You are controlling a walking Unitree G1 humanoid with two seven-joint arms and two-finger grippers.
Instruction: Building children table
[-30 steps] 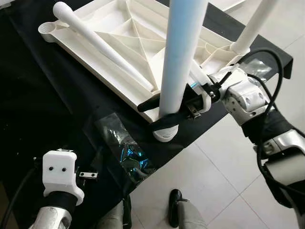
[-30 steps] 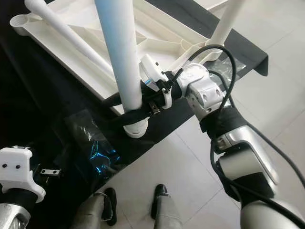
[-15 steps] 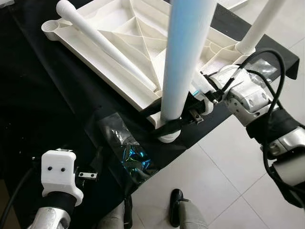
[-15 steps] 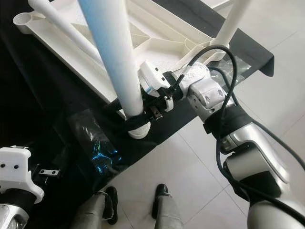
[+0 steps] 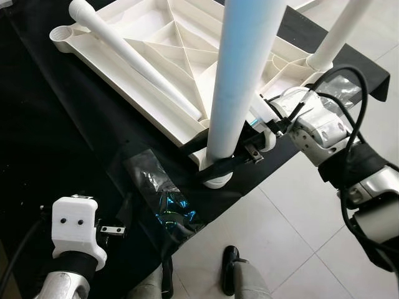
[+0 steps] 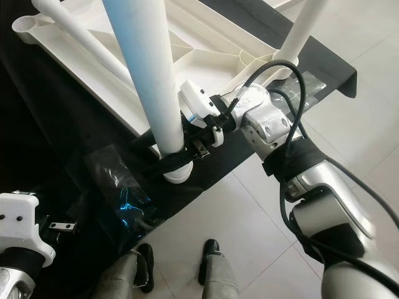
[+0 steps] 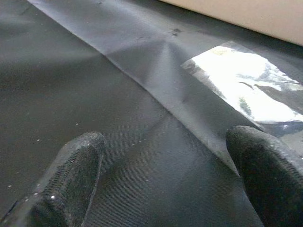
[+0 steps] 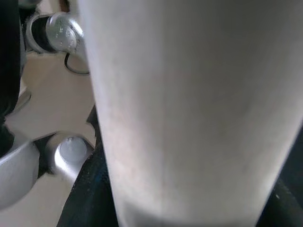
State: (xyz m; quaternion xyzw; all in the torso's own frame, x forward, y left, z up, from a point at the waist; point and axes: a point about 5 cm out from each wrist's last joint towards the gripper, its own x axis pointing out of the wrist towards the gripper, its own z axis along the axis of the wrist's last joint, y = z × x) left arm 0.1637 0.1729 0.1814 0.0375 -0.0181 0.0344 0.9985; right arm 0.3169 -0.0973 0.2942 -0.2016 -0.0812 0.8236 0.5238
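The white plastic table top lies upside down on a black cloth. One white leg stands upright in the near corner socket. My right gripper is shut on this leg just above its base, one black finger on each side. The right wrist view has the leg right up close. A second leg stands in the far right corner. A third leg lies loose across the ribbed underside. My left gripper is open, low over the cloth.
An empty round socket sits at the top's far left corner. A clear plastic bag lies on the cloth near the front edge, another by the right corner. Tiled floor lies to the right, with my feet below.
The view has swayed a little. The held leg's tilt has shifted slightly while my right gripper stays shut on it. The left arm has stayed in place.
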